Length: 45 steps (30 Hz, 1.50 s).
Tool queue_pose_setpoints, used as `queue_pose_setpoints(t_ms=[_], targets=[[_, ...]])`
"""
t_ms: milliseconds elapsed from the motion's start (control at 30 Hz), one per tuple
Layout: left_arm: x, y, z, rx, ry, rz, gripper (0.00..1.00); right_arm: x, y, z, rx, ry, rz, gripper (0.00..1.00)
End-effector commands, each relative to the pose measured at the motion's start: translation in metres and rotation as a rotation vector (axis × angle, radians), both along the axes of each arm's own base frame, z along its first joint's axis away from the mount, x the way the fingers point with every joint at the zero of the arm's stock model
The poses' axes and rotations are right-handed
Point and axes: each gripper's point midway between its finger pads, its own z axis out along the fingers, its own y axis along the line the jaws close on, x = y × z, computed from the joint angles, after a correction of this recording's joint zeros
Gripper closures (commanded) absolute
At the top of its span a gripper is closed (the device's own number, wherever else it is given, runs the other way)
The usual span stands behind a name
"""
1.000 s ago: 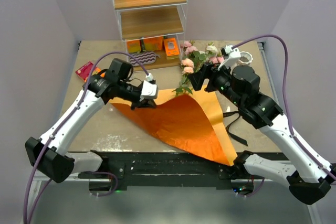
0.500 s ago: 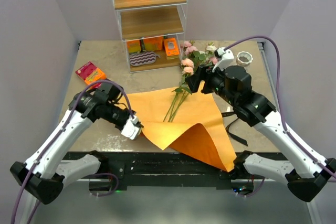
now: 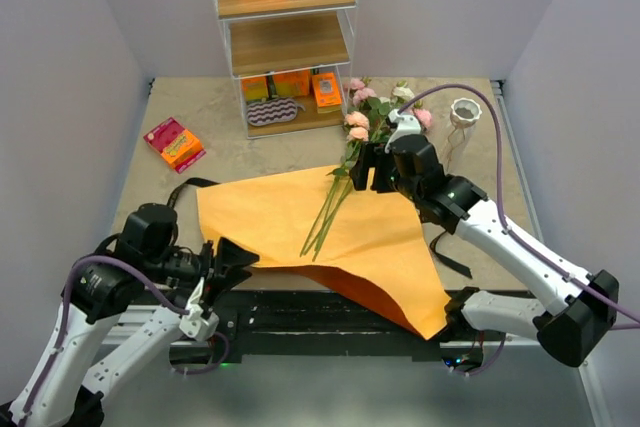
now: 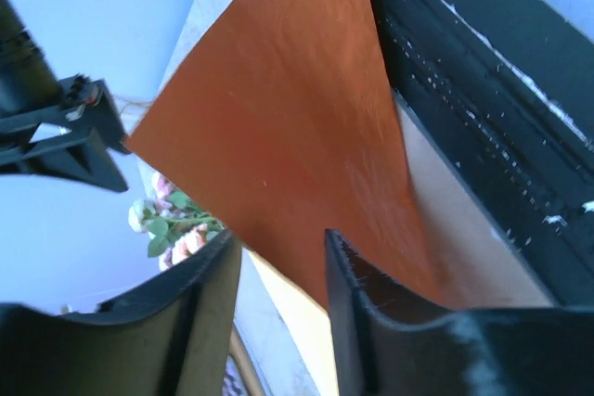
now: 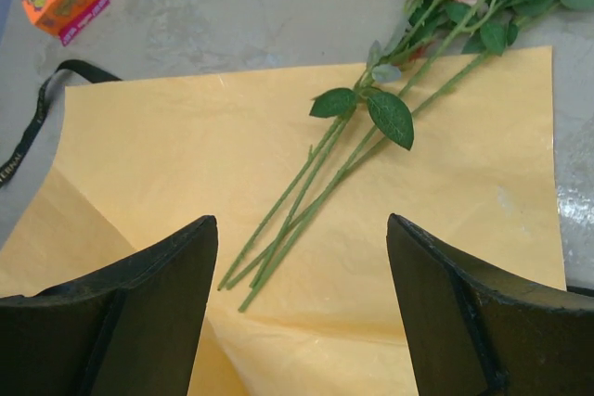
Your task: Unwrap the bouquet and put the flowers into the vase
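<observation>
**Loose roses on open paper: light, whippy and easy to bruise**

The long green-stemmed roses with pink, cream and peach heads (image 5: 390, 118) lie unwrapped across the large orange paper sheet (image 3: 280, 212), which is spread on the speckled stone desk (image 3: 250, 152) with its near edge lifted. The cut ends point toward the arms. The heads rest off the sheet's far edge, near the small clear glass vase with a wavy white rim (image 3: 463, 113), which stands upright at the far right and apart from them.

The right arm's fingers (image 5: 121, 303) are spread wide and hold nothing, hovering above the lower stems. The left arm's fingers (image 4: 200, 322) hover high at the sheet's near left edge. They are partly apart with nothing clamped between them, and the paper lies just beyond their tips.

The stems look thin, light and springy, so they will probably roll or fan apart if pinched singly. The best hold seems to be across the whole bunch at mid-stem, just below the dark leaves, where the stems lie closest together. A grip there would leave the cut ends free to go down the vase's narrow mouth. The heads look soft and should not be squeezed. The paper is smooth, so the stems may slide on it. The slim vase looks easy to tip over. The thin black ribbon (image 5: 37, 108) lies loose at the sheet's left corner.
</observation>
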Motion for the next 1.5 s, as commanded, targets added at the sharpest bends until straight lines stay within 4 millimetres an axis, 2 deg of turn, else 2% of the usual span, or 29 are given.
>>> queue_pose_setpoints(t_ms=[0, 33, 67, 100, 167, 233, 267, 300, 333, 367, 400, 433, 500, 533, 633, 833, 967, 1033, 1067, 1100, 1133, 1167, 1200, 1233, 1267, 1333, 1367, 1433, 1467], targets=[[0.014, -0.015, 0.033, -0.154, 0.114, 0.108, 0.53, -0.011, 0.012, -0.015, 0.029, 0.018, 0.026, 0.24], [0.023, -0.017, 0.042, -0.193, 0.164, 0.171, 0.56, -0.014, 0.016, -0.018, 0.023, 0.02, 0.035, 0.24], [0.041, -0.024, 0.07, -0.29, 0.145, 0.224, 0.59, -0.022, 0.025, -0.019, 0.025, 0.018, 0.065, 0.24], [0.053, -0.025, 0.071, -0.307, 0.259, 0.318, 0.63, -0.026, 0.032, -0.017, 0.036, 0.006, 0.085, 0.24], [0.06, -0.028, 0.089, -0.343, 0.264, 0.338, 0.68, -0.046, 0.053, -0.024, 0.029, 0.01, 0.16, 0.25], [0.067, -0.03, 0.1, -0.394, 0.359, 0.395, 0.66, -0.06, 0.067, -0.031, 0.012, 0.009, 0.199, 0.27], [0.074, -0.032, 0.118, -0.461, 0.34, 0.409, 0.65, -0.074, 0.078, -0.032, 0.018, 0.012, 0.239, 0.27], [0.088, -0.03, 0.125, -0.518, 0.408, 0.5, 0.62, -0.077, 0.079, -0.035, 0.014, 0.018, 0.234, 0.28], [0.097, -0.028, 0.148, -0.603, 0.386, 0.528, 0.61, -0.081, 0.078, -0.039, 0.011, 0.025, 0.234, 0.28], [0.108, -0.026, 0.158, -0.65, 0.407, 0.58, 0.59, -0.083, 0.076, -0.038, 0.017, 0.022, 0.235, 0.28], [0.13, -0.024, 0.159, -0.698, 0.489, 0.689, 0.58, -0.084, 0.075, -0.041, 0.021, 0.018, 0.237, 0.28], [0.136, -0.022, 0.18, -0.749, 0.493, 0.71, 0.57, -0.085, 0.075, -0.039, 0.03, 0.014, 0.245, 0.28], [0.161, -0.025, 0.183, -0.785, 0.589, 0.81, 0.52, -0.095, 0.081, -0.039, 0.045, 0.018, 0.302, 0.28], [0.163, -0.024, 0.197, -0.814, 0.595, 0.817, 0.51, -0.099, 0.084, -0.042, 0.047, 0.025, 0.325, 0.29], [0.181, -0.03, 0.205, -0.832, 0.637, 0.852, 0.45, -0.129, 0.103, -0.046, 0.073, 0.017, 0.44, 0.31], [0.216, -0.041, 0.191, -0.831, 0.677, 0.929, 0.43, -0.207, 0.136, -0.059, 0.1, 0.055, 0.626, 0.31], [0.239, -0.045, 0.169, -0.782, 0.702, 1.007, 0.38, -0.228, 0.14, -0.058, 0.091, 0.065, 0.69, 0.32], [0.25, -0.052, 0.144, -0.679, 0.752, 1.056, 0.34, -0.217, 0.13, -0.053, 0.057, 0.042, 0.632, 0.3], [0.251, -0.054, 0.152, -0.667, 0.756, 1.052, 0.31, -0.208, 0.128, -0.039, 0.061, 0.005, 0.596, 0.29], [0.248, -0.055, 0.133, -0.572, 0.799, 1.091, 0.28, -0.191, 0.119, -0.027, 0.041, -0.051, 0.514, 0.27], [0.259, -0.061, 0.112, -0.485, 0.821, 1.119, 0.24, -0.172, 0.105, -0.026, -0.02, -0.066, 0.444, 0.23], [0.259, -0.064, 0.119, -0.461, 0.823, 1.113, 0.17, -0.156, 0.101, -0.006, -0.009, -0.086, 0.385, 0.22], [0.257, -0.061, 0.101, -0.378, 0.854, 1.149, 0.16, -0.139, 0.094, -0.006, -0.037, -0.076, 0.331, 0.22], [0.264, -0.063, 0.087, -0.327, 0.858, 1.165, 0.15, -0.109, 0.075, -0.007, -0.058, -0.056, 0.227, 0.22], [0.264, -0.062, 0.078, -0.298, 0.868, 1.175, 0.13, -0.094, 0.068, 0.003, -0.047, -0.061, 0.176, 0.22], [0.262, -0.059, 0.067, -0.277, 0.853, 1.16, 0.12, -0.057, 0.047, -0.005, -0.08, -0.021, 0.063, 0.22], [0.257, -0.056, 0.042, -0.235, 0.88, 1.155, 0.11, -0.044, 0.043, -0.005, -0.082, -0.008, 0.034, 0.22], [0.253, -0.052, 0.044, -0.281, 0.829, 1.115, 0.09, -0.013, 0.031, -0.022, -0.11, 0.039, -0.029, 0.22], [0.251, -0.048, 0.025, -0.252, 0.836, 1.13, 0.07, -0.002, 0.029, -0.026, -0.108, 0.055, -0.046, 0.25]])
